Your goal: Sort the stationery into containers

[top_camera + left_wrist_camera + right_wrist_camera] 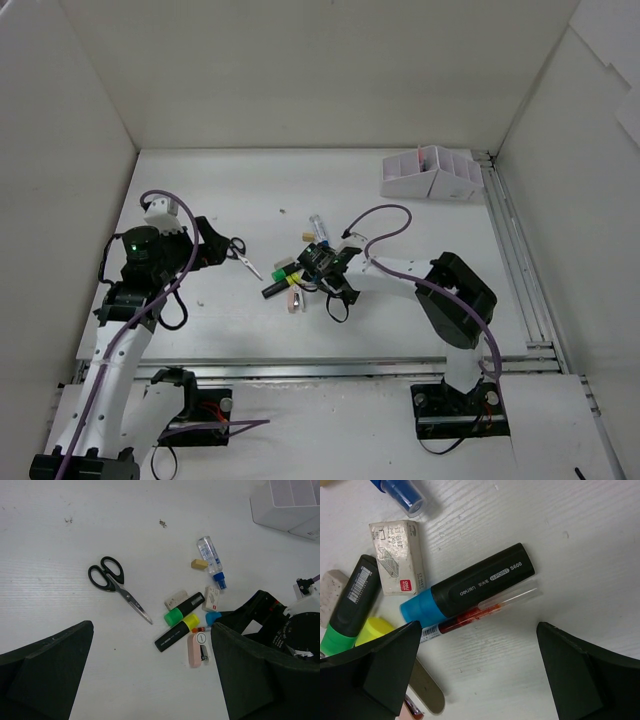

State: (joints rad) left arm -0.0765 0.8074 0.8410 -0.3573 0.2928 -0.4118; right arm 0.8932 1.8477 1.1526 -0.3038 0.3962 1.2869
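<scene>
The stationery lies in a heap in the middle of the table. In the right wrist view a blue-capped black marker lies against a thin red-filled pen, beside a white eraser, a green-capped marker and a yellow cap. My right gripper is open and empty, low over the table just below the marker and pen. It shows over the heap in the top view. Black-handled scissors lie apart to the left. My left gripper is open and empty, raised near them. The white organiser stands far right.
The left wrist view also shows a blue-tipped tube, a beige eraser, a greyish eraser and a pink stapler-like item. White walls enclose the table on three sides. A metal rail runs along the right edge.
</scene>
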